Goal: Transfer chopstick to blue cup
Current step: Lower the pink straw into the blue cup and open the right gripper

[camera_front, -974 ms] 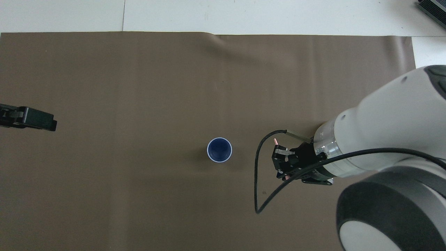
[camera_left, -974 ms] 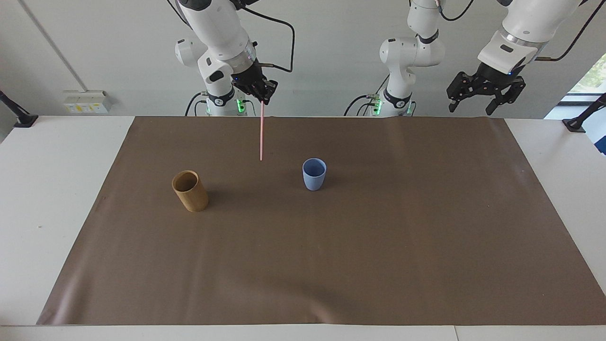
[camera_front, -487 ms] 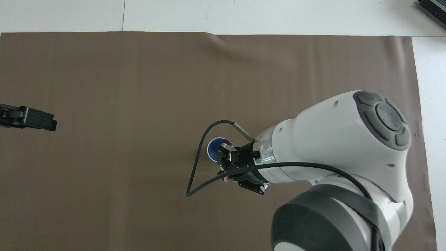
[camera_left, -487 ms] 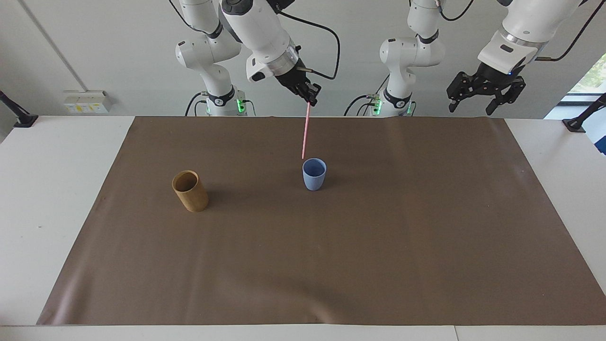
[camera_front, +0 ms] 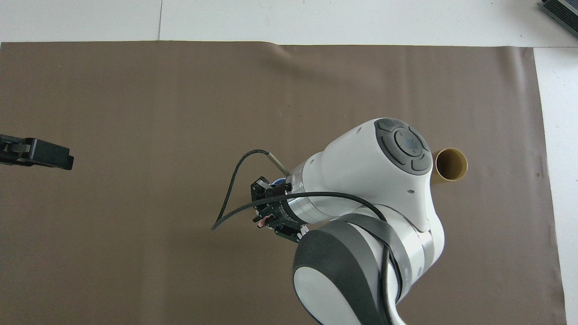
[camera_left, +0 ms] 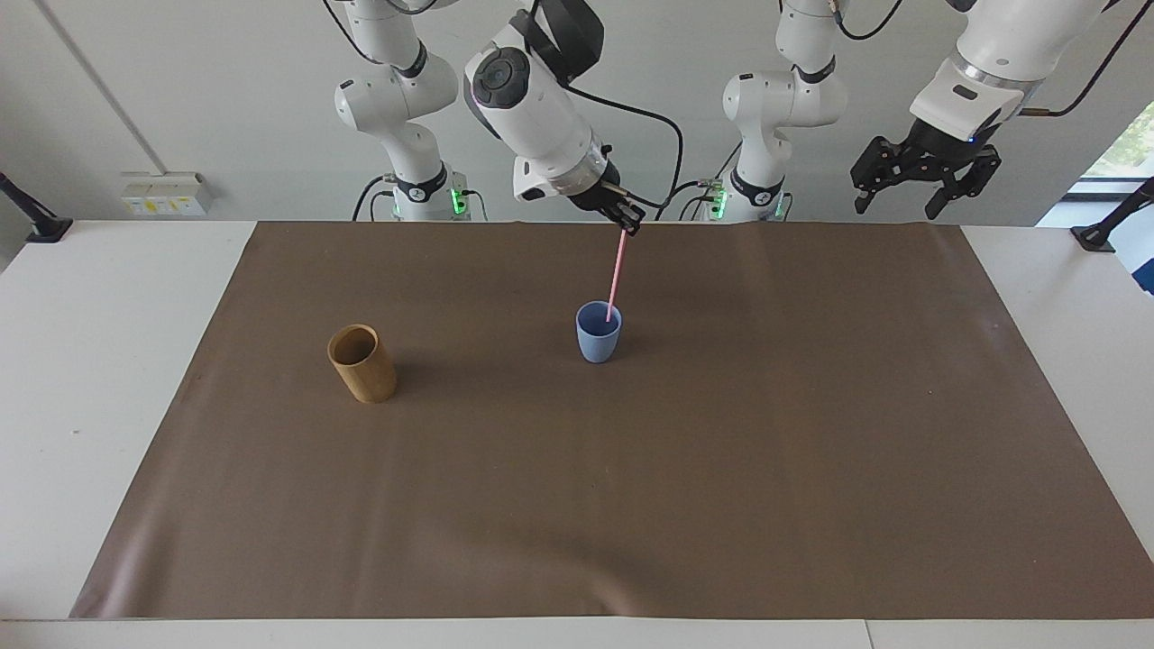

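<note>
Brown mat (camera_left: pixel 631 469) — chopstick (camera_left: pixel 616 275) entering blue cup (camera_left: pixel 597 342).

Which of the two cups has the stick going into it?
The blue cup: the pink chopstick's lower end is inside its mouth. The brown cup stands apart toward the right arm's end, with nothing in it.

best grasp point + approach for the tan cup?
Tan cup stands upright with its mouth open, alone on the mat toward the right arm's end, well apart from the blue cup. Probably best: come straight down and pinch one wall at the rim, one finger inside, one outside. The rim is thin and unobstructed; whether the jaws would span the round body is unclear.
</note>
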